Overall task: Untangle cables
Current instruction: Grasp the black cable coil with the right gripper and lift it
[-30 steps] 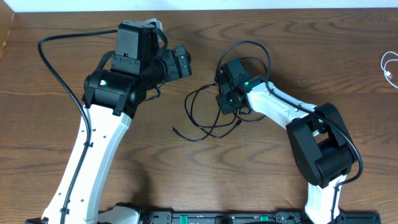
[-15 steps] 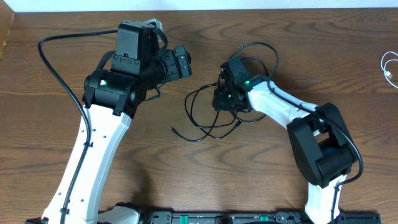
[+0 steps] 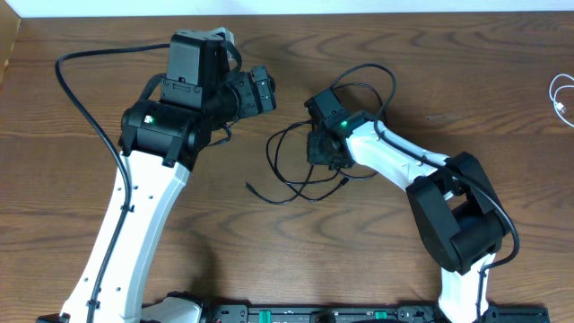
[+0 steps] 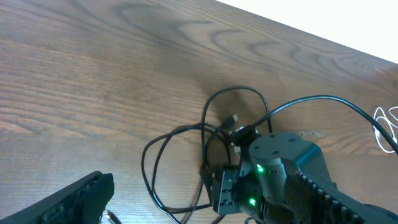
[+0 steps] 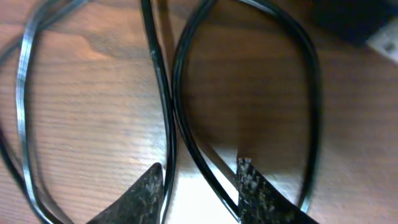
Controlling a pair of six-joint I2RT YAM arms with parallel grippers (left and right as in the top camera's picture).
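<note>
Right wrist view: right gripper (image 5: 199,186) stands parted, a black cable (image 5: 164,93) strand seemingly between its jaws.

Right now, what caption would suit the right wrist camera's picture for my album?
Right gripper close over the wooden table, a strand of looping black cable running between its parted fingertips.

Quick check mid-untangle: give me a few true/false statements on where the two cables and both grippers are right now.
1. The white cable is knotted into the black one. False: the white cable lies alone at the far right of the table, and the black cable is in the middle.
2. The right gripper is over the black cable's loops. True.
3. The left gripper holds a cable. False: the left gripper is open, empty and clear of the loops.
4. A black strand runs between the right gripper's fingers. True.
</note>
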